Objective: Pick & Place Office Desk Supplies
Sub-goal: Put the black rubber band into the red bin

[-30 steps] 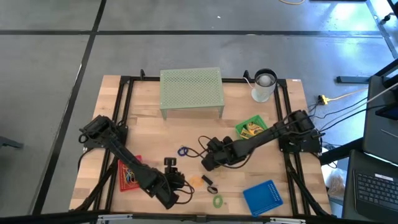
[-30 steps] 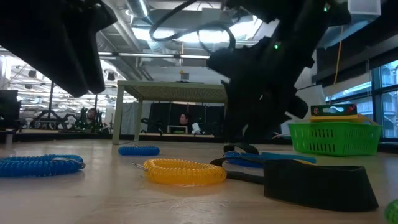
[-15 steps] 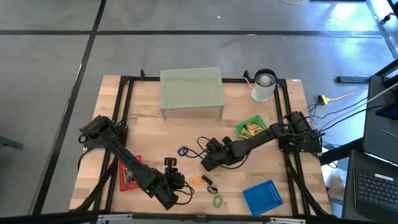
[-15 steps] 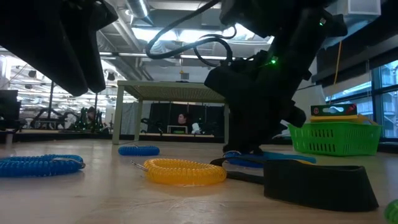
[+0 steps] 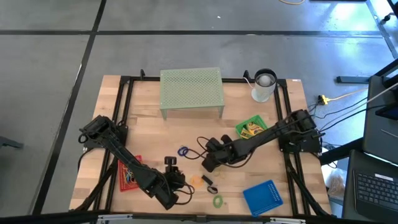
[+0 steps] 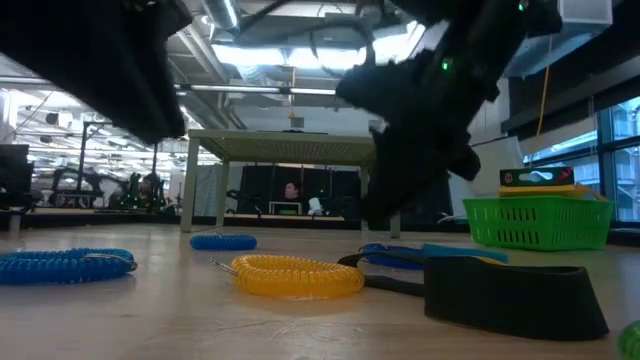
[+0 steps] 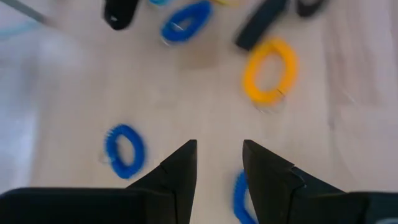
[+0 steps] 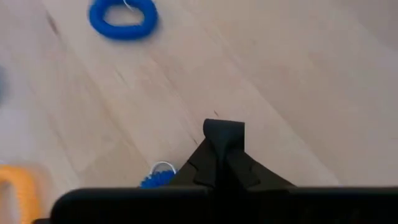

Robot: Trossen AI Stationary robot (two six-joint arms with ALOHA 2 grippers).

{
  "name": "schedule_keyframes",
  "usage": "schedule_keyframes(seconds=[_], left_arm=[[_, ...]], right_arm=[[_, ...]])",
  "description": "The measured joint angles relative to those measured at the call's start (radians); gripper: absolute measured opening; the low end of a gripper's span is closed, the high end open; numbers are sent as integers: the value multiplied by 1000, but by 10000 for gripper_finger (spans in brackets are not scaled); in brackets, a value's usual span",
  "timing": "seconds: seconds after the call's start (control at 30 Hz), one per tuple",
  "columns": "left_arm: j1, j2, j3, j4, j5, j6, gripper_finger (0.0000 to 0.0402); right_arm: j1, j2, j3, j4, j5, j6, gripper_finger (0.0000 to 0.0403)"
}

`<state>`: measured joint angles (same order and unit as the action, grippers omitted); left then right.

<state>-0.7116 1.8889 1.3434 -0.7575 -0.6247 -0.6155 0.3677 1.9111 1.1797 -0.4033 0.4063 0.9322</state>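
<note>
Right gripper (image 8: 222,134) pressed together mid-table, just beside blue coiled plastic ring (image 8: 157,177); whether anything is pinched, cannot tell. Risk: lift comes up empty, or the coil snags and drags. Left gripper (image 7: 219,163) part open above bare table, left of yellow coiled ring (image 7: 270,70).

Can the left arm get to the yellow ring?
Probably yes. The left gripper hangs open over bare table, and the yellow ring lies just ahead with nothing between them. A black clip sits close beside the ring, so the fingers might bump it.
</note>
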Motion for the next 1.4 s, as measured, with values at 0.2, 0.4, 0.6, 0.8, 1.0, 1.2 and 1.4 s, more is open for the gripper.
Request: schedule_keyframes(seconds=[0.2, 0.4, 0.6, 0.8, 1.0, 1.2, 1.4], left_arm=[[15, 0, 0, 11, -140, -26, 124], [62, 0, 0, 150, -120, 99, 151], [92, 0, 0, 354, -109, 303, 191], [113, 0, 0, 486, -109, 376, 203], [113, 0, 0, 503, -69, 376, 192], [114, 0, 0, 530, -11, 387, 174], [125, 0, 0, 559, -8, 395, 156]], right_arm=[[30, -67, 0, 4, 4, -52, 3], [75, -121, 0, 24, -34, -88, 3], [125, -146, 0, 102, -74, -209, 3], [165, -147, 0, 224, -76, -314, 5], [187, -147, 0, 242, -83, -367, 5], [190, -147, 0, 256, -83, -446, 6], [190, -147, 0, 262, -83, -552, 6]])
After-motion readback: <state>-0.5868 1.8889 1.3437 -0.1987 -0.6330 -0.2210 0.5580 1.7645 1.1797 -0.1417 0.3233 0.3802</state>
